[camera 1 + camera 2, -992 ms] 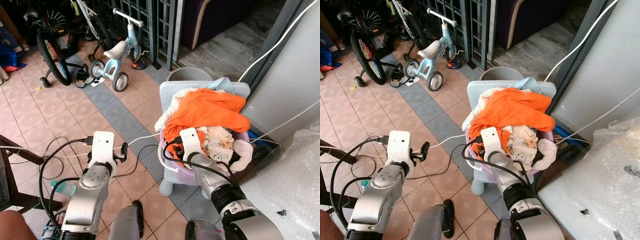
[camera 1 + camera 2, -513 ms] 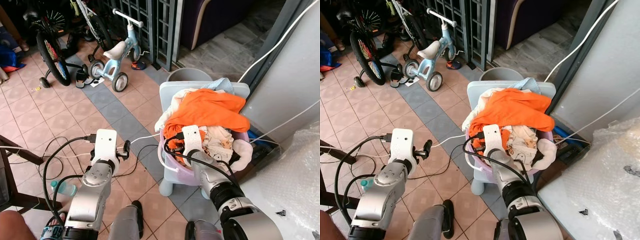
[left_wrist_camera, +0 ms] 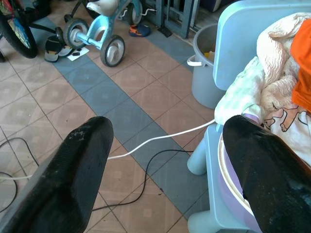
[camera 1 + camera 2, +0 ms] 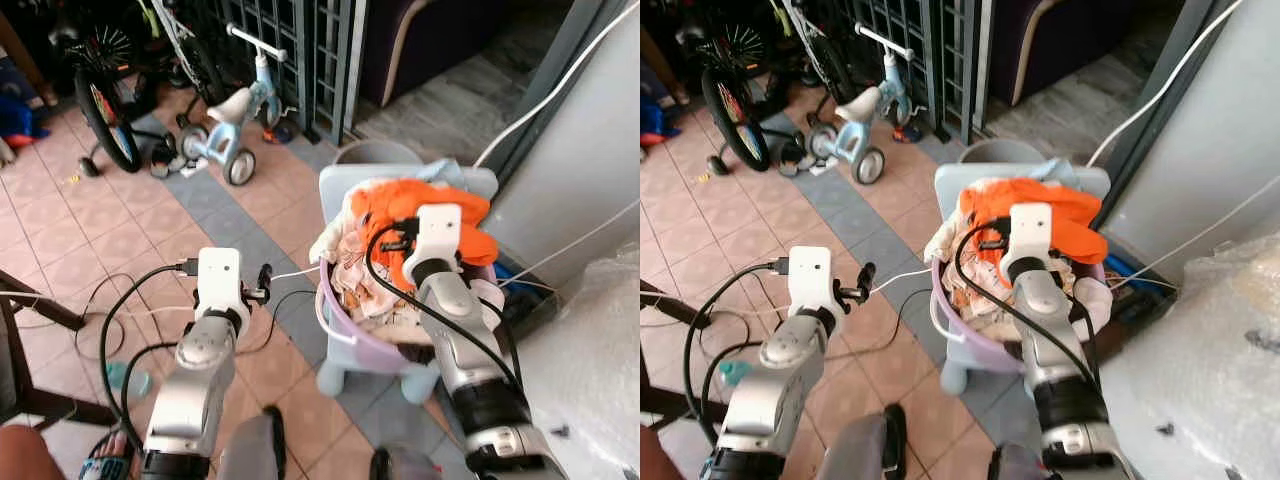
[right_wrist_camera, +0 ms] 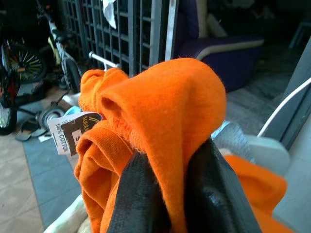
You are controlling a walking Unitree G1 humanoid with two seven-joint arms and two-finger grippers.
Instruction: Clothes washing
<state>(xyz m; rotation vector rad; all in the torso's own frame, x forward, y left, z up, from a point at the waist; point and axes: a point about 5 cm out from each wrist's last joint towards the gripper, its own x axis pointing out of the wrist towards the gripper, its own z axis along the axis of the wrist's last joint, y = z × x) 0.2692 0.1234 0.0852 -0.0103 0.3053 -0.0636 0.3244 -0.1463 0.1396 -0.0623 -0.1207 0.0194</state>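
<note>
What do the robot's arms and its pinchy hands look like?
Both arms are shiny silver tubes with round joints, and black cables loop along them. Each wrist carries a white boxy block. The left gripper has two long black fingers, thick and rounded, a bit scuffed and dusty. The right gripper has the same black fingers, smooth and slightly glossy.

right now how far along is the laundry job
Early. Nothing looks washed yet: the purple basket on the blue chair is heaped with clothes. In hand: the right gripper pinches the orange garment, lifted above the pile. The left gripper is open beside the basket. Left: the remaining clothes.
</note>
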